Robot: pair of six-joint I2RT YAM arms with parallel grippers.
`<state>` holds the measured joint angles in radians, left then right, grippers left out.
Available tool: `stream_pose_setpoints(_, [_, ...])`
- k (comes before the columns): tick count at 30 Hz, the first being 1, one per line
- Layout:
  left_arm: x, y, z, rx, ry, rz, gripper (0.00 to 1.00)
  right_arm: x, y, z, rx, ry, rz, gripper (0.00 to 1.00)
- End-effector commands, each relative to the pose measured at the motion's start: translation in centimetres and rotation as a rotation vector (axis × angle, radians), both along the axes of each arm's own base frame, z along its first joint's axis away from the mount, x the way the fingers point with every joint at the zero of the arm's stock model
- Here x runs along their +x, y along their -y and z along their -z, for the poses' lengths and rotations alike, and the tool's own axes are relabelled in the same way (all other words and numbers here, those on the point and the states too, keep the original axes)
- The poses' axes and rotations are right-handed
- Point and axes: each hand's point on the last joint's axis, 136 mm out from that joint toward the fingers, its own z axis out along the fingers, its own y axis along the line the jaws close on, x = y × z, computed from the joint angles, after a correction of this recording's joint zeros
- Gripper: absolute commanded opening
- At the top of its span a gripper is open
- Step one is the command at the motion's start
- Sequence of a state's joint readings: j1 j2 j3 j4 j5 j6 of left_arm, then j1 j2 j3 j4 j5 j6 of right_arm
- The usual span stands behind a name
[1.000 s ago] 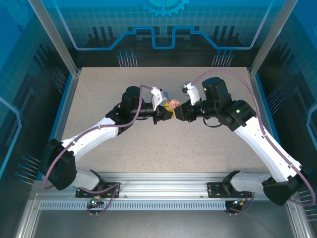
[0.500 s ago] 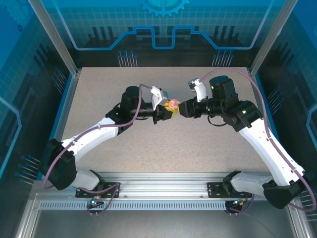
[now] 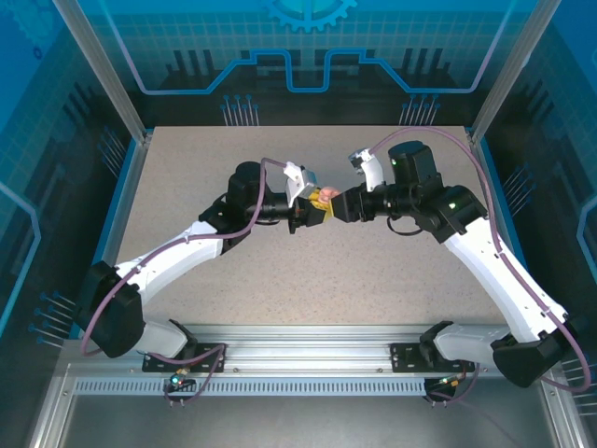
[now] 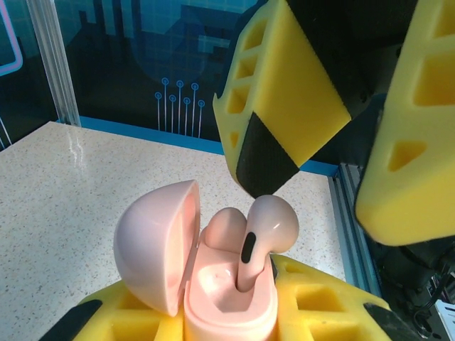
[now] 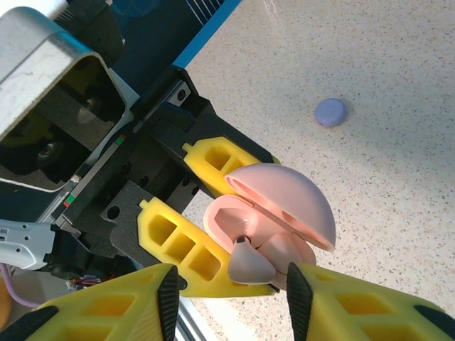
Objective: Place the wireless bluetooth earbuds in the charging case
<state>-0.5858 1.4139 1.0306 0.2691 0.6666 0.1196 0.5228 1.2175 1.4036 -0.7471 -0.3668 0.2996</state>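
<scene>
- Bench [image 3: 280, 280]: speckled top. The work is held in the air over its middle, a little toward the far edge.
- Left pincer [image 3: 320, 209]: closed on the sides of the case, holding it mouth-up.
- Case [image 4: 227, 291]: pale pink and round, with its lid [image 4: 153, 241] swung fully back.
- Second bud [image 4: 222, 229]: pink, sunk low in the socket nearer the lid. It looks seated.
- Bud [image 4: 270, 224]: pink, with its stem down in the other socket and its head well above the rim. It looks entered but not home.
- Right pincer [image 3: 341, 203]: parted wider than the bud's head and holding nothing. In the left wrist view one tip rests on or just over the head, and the other stands off to the side.
- Purple disc [image 5: 330, 111]: lies flat on the bench, well apart from the case. Too small to identify.
- Change: half a second ago the right pincer stood slightly back from the case; it has now closed in again, and the left has kept its place.
- Reading: the bud appears to have been let go in its socket. The return looks like a push to seat it, and a press off the stem's line could tip it out.
</scene>
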Motion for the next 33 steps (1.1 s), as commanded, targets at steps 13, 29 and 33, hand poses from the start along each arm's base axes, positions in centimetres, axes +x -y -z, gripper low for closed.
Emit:
stream_pose_setpoints(13, [0.2,-0.1,-1.0,-0.023,0.010,0.000,0.15,-0.8,-0.9,0.0,0.029,-0.028,-0.059,0.48])
stream_pose_setpoints(29, [0.7,-0.1,-0.7,-0.014,-0.003,-0.025,0.14,-0.9,-1.7,0.0,0.034,-0.044,-0.078,0.48])
stream_pose_setpoints(33, [1.0,-0.2,-0.5,-0.006,-0.008,-0.044,0.14,-0.6,-1.8,0.1,0.038,-0.061,-0.059,0.48])
